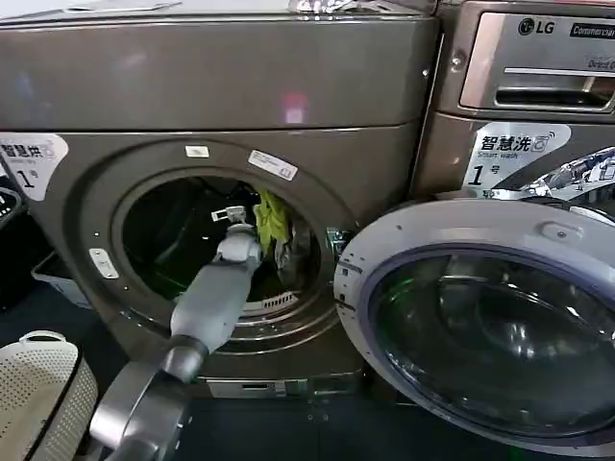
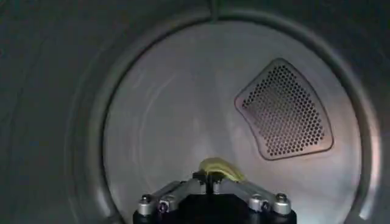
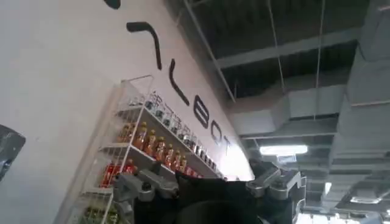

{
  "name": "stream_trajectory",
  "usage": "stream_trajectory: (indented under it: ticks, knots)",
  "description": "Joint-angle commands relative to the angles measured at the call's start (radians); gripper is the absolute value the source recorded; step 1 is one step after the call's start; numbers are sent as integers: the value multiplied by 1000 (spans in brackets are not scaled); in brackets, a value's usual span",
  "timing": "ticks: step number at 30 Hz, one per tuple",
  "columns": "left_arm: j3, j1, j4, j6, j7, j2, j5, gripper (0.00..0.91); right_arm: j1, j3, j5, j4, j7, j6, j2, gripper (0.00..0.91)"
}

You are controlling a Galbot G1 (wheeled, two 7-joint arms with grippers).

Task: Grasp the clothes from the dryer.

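left claw (image 2: 210, 181) pinched tight on the yellow-green clothes (image 1: 270, 219) inside the dryer (image 1: 221, 86) (door swung open).

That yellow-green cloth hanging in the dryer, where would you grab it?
Probably the upper bunched fold of the yellow-green cloth, coming straight in through the dryer porthole from the front. It hangs loosely, so its gathered top gives something to pinch. The left claw appears shut on it there.

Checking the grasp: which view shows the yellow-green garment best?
Head view: the yellow-green garment hangs in the dryer opening at the left gripper. Left wrist view has just a yellow scrap at the fingers. Right wrist view faces a wall and shelves.
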Motion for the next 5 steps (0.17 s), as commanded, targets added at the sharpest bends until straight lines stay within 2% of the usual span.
stream_trajectory:
  ticks: [1,5]
  knots:
    - [1,1,7,-1,3,-1,3,0,1,1,-5,-1,-5,-1,0,907]
    - [1,1,5,0,2,1,3,0,4,-3,-8,1,-7,-1,1,907]
